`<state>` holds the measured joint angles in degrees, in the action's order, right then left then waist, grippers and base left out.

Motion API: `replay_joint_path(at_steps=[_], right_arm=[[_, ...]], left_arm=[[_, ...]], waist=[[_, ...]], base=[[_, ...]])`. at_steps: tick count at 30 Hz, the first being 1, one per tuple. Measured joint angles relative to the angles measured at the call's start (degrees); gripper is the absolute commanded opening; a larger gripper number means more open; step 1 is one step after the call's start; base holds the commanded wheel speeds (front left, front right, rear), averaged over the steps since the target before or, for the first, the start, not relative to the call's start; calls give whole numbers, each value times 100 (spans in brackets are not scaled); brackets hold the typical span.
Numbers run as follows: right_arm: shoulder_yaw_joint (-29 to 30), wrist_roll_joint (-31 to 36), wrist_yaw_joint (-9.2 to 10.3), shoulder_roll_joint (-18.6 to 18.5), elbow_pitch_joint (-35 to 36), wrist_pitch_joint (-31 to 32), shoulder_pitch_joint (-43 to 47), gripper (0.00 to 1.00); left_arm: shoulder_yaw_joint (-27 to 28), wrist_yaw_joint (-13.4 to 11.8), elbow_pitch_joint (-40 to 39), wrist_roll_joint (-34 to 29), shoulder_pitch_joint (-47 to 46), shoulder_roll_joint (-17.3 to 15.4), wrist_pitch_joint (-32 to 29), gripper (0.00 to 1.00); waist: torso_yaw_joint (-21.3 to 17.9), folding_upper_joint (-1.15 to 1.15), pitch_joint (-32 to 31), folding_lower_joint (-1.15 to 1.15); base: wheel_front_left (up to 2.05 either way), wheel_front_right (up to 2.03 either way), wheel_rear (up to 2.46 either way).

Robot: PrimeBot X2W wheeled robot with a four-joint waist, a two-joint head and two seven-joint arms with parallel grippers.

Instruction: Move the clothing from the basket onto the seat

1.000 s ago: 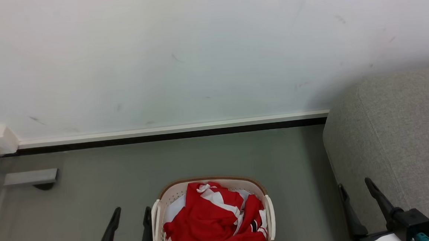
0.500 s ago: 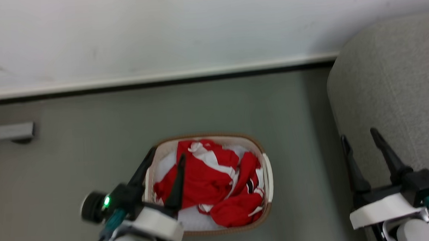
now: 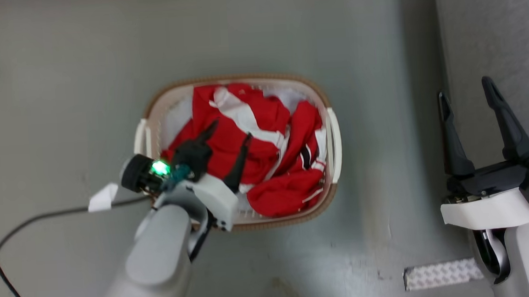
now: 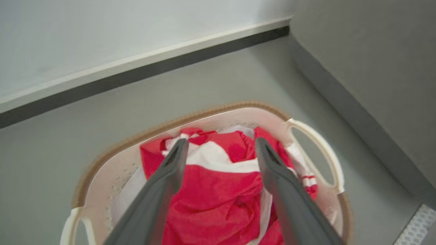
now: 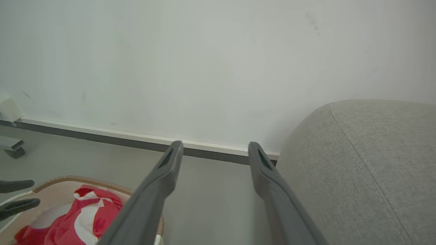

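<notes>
Grey seat (image 3: pixel 496 33) cut by head view's right edge, basket (image 3: pixel 292 219) rim partly behind left gripper (image 3: pixel 231 129) — near end cropped in left wrist view

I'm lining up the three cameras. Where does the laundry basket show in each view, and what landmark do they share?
Head view: the basket sits in the centre, on the floor.
Left wrist view: the basket is at lower centre, cut off by the bottom edge.
Right wrist view: the basket is in the bottom left corner, partly cut off.
Shared landmark: the grey seat, to the basket's right in all three.
</notes>
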<state>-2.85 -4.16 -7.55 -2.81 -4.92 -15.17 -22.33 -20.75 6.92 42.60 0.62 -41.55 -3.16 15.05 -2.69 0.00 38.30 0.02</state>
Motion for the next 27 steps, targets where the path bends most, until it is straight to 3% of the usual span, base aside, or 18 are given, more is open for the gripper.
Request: replay_joint_path(at_steps=[10,27], right_arm=[[-119,53,0,2,298,0,-30,100],[-177,3,0,0,486,-1,26,100]], left_arm=[[99,-343,1781,263,-1026,32,-178,100],[187,-187,2805,619,-1828,-14,-101,100]], waist=[[-128,0,791,-1],[-367,0,1334,-1]], base=[[0,0,0],[0,0,0]])
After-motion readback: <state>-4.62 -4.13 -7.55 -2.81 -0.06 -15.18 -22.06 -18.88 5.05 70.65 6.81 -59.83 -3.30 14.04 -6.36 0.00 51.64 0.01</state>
